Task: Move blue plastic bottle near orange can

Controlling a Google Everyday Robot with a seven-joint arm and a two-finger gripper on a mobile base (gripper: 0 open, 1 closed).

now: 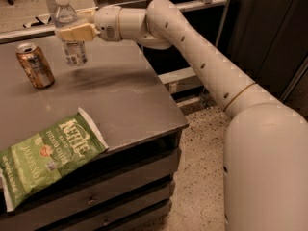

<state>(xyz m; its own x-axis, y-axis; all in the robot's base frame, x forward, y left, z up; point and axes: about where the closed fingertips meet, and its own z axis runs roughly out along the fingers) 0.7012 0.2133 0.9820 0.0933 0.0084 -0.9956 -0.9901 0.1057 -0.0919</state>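
The blue plastic bottle [70, 32] is a clear slim bottle with a white cap and a pale label. It stands upright at the back of the grey table [120, 95], its base at or just above the surface. My gripper [72, 30] is shut on the bottle's middle, reaching in from the right. The orange can [35, 65] stands upright on the table a short way to the left of the bottle and slightly nearer the front.
A green Kettle chips bag [43, 155] lies flat at the table's front left corner. The table's right edge drops to a speckled floor [202, 177]. My arm [202, 57] spans over that edge. Drawers [110, 191] sit below the tabletop.
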